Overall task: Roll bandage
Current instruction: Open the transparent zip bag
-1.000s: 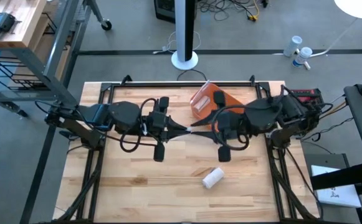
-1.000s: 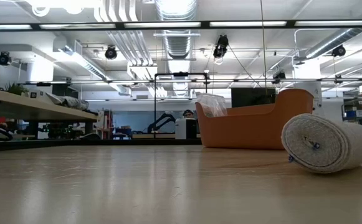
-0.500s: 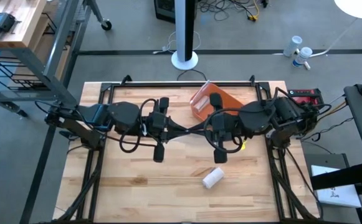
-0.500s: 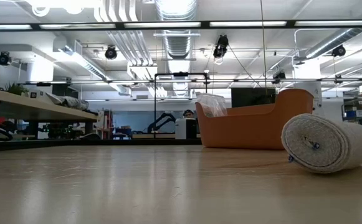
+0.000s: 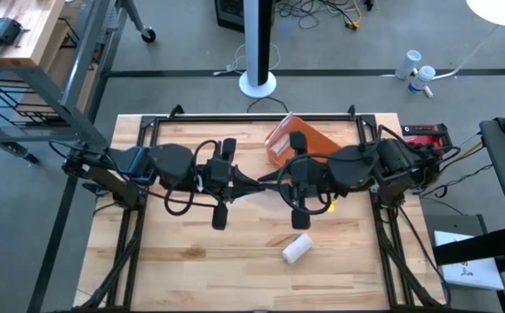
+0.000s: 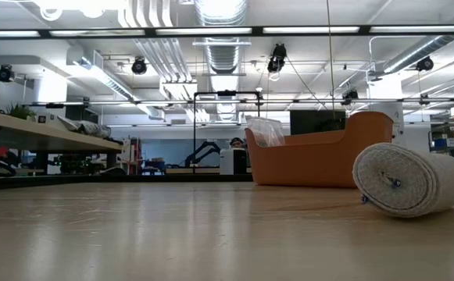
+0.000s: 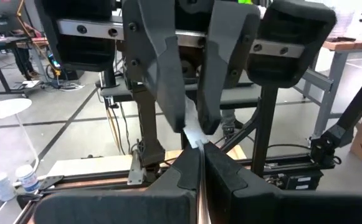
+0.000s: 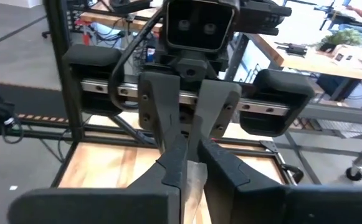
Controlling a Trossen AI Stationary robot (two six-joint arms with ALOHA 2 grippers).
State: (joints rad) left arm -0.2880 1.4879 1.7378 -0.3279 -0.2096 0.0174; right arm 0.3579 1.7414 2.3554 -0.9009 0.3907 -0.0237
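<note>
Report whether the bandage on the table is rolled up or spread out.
Rolled up: the bandage lies on its side as a tight cylinder, its spiral end showing.

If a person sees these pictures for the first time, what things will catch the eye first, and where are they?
The two dark arms meet over the middle of the table, the left gripper and the right gripper tip to tip, the left one pinching a small white strip between them. A rolled bandage lies alone on the wood, nearer the front edge. An orange bin stands at the back of the table.
</note>
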